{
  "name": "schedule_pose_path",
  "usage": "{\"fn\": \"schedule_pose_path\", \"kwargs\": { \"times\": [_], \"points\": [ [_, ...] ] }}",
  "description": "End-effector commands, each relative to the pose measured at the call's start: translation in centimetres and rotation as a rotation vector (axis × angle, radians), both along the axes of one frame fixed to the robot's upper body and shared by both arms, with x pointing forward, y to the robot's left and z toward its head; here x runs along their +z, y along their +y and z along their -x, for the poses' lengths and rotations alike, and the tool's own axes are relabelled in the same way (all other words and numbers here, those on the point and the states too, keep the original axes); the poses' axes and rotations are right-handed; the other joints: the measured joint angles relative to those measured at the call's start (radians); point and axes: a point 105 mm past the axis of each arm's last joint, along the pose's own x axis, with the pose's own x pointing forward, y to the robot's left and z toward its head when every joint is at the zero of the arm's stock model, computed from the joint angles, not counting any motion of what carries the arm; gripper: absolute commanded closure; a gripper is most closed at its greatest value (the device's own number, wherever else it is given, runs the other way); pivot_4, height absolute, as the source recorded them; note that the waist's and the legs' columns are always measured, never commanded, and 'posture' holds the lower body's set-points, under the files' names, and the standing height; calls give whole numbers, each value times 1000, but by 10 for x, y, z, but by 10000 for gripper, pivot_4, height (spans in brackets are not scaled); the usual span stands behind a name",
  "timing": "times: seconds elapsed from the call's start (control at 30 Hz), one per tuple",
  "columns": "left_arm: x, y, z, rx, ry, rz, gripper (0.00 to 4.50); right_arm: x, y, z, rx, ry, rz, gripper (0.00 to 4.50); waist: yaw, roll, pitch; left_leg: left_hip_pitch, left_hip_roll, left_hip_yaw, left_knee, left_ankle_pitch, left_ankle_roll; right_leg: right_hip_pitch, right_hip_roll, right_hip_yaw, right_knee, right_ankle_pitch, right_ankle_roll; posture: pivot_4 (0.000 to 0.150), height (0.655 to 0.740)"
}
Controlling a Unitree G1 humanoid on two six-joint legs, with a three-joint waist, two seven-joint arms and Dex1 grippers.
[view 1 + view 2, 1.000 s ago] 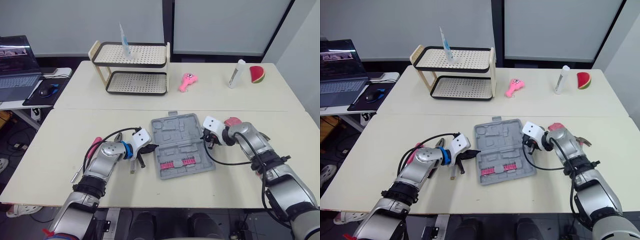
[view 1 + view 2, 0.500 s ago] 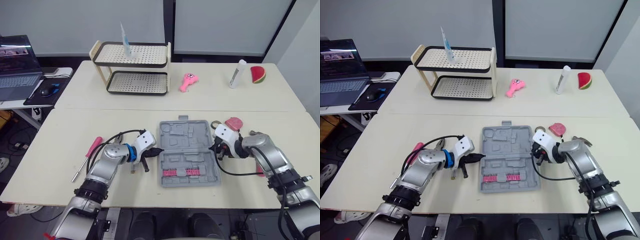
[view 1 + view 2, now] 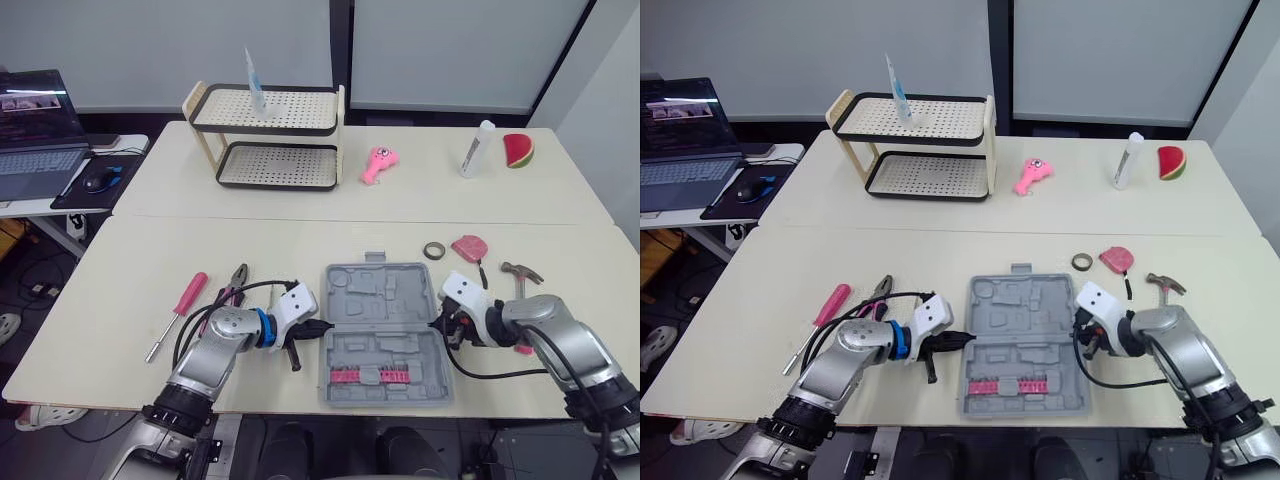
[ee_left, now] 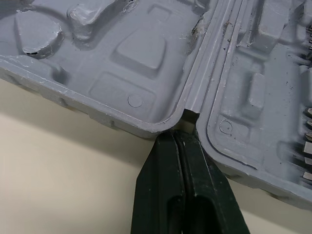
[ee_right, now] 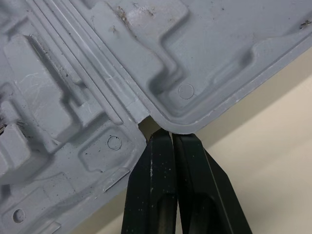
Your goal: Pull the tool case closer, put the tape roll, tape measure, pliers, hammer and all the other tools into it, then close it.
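The grey tool case (image 3: 385, 330) lies open near the table's front edge, with a pink bit strip in its near half. My left gripper (image 3: 318, 327) is shut, its tips (image 4: 181, 139) in the hinge notch on the case's left side. My right gripper (image 3: 440, 322) is shut too, its tips (image 5: 170, 139) in the notch on the right side. Behind the case on the right lie the tape roll (image 3: 433, 250) and the pink tape measure (image 3: 467, 246), and to its right the hammer (image 3: 521, 272). The pliers (image 3: 232, 285) and a pink-handled screwdriver (image 3: 177, 314) lie to the left.
A two-tier rack (image 3: 268, 135) stands at the back left. A pink toy (image 3: 376, 163), a white bottle (image 3: 474, 148) and a watermelon slice (image 3: 518, 150) lie along the far table. A laptop (image 3: 30, 130) sits on a side desk to the left.
The case has slid toward the front edge and turned square to it, with both shut grippers moving along at its sides. The tape roll now shows behind it, and the hammer to its right.
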Motion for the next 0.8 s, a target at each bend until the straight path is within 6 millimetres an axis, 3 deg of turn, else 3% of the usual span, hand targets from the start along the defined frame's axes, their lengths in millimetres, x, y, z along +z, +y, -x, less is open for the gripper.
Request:
{"fn": "schedule_pose_path", "kwargs": {
  "times": [0.03,0.8],
  "points": [
    [8,-13,9,-71,-18,30,45000,12,8,7,38,-30,-29,44714,0,0,0,0,0,0,0,0,0,0,0,0,0,0,0,1500,7400],
    [1,-6,28,-96,34,2,45000,-5,4,33,72,44,4,44714,2,0,0,0,0,-1,0,0,0,1,1,0,-1,0,0,1500,7400]
  ]
}}
